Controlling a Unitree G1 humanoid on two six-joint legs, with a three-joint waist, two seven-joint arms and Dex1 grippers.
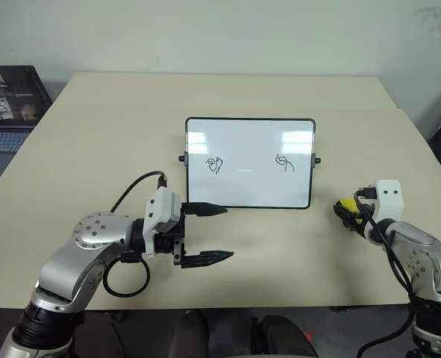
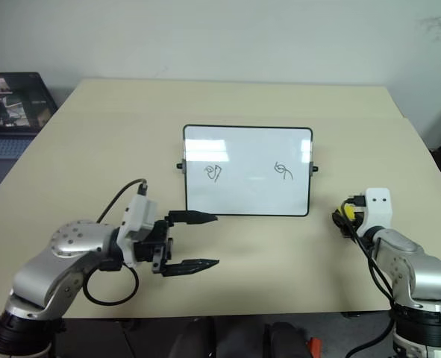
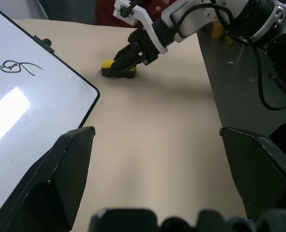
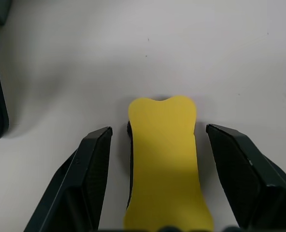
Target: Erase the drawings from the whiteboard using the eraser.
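My right gripper point(image 4: 157, 145) spread open astride the yellow eraser point(image 4: 164, 159), fingers clear of its sides, eraser flat on the table point(image 1: 93, 134) right of the whiteboard point(image 1: 250, 162), two drawings point(image 1: 216, 165) unerased, my left gripper point(image 1: 209, 233) open and empty by the board's near left corner

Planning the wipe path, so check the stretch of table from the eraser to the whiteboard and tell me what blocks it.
Nothing visible does. The eraser lies between the open fingers of the right claw, and only bare table separates it from the whiteboard. The left claw hovers by the board's opposite near corner, off that path.
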